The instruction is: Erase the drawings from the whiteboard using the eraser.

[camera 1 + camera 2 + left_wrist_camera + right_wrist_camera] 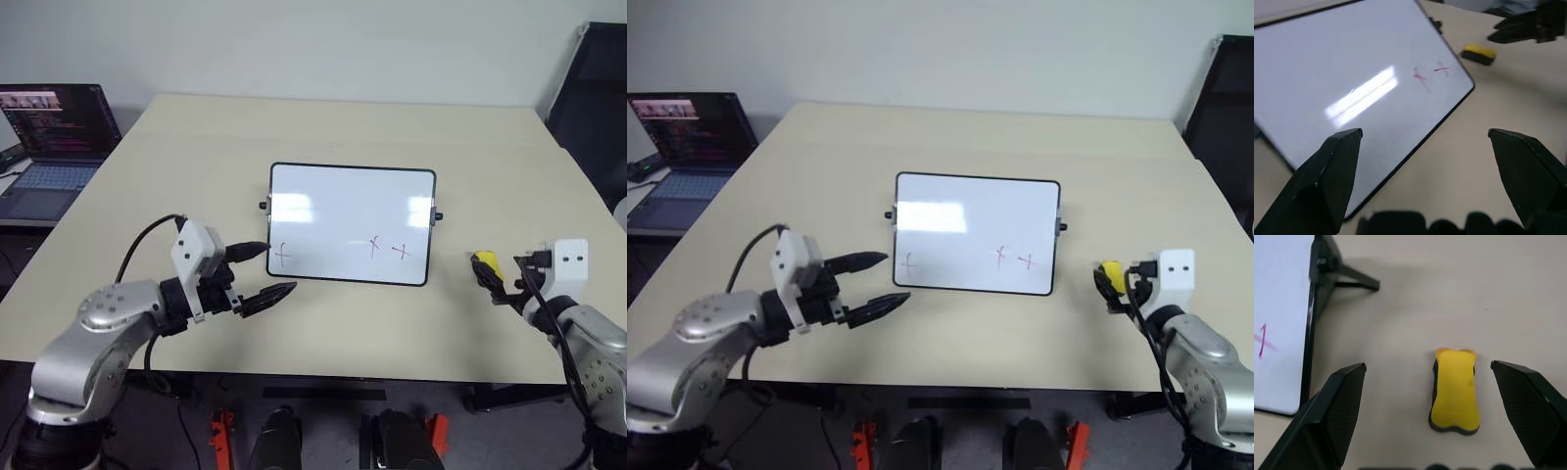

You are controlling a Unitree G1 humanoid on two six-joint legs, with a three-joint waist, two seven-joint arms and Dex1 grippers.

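Observation:
The whiteboard (353, 211) stands propped at the middle of the beige table, with a black frame and side knobs. Three red drawings sit along its lower part: one at the left (283, 257) and two at the right (374, 245), (401, 251). The yellow eraser (1455, 389) lies flat on the table to the right of the board. My right gripper (1427, 366) is open just above and to the near right of the eraser; the block lies between its fingers, touching neither. My left gripper (279, 268) is open and empty, hovering by the board's lower left corner.
An open laptop (54, 147) sits on a lower surface beyond the table's left edge. A dark chair-like object (593, 88) stands at the far right. The board's stand leg (1352, 276) juts out behind its right side.

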